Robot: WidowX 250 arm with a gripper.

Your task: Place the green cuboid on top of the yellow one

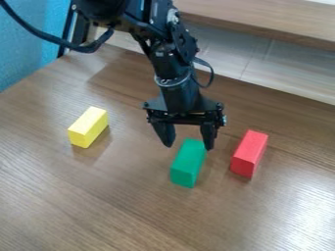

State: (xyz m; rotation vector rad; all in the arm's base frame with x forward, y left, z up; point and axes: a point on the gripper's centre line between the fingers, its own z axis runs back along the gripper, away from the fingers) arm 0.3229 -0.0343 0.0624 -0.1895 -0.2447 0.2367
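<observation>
Near the gripper (188,145), green cuboid (188,163); lengthwise toward camera

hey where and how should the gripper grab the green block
Best from above, I'd say, at mid-length, pinching the two long sides: the green block lies lengthwise, narrow between them, and the open gripper has its fingers spread roughly across that width.

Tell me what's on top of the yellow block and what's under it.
Nothing is on top of the yellow block; its upper face is bare. Beneath is the brown table, though the patch the block covers cannot be seen.
</observation>
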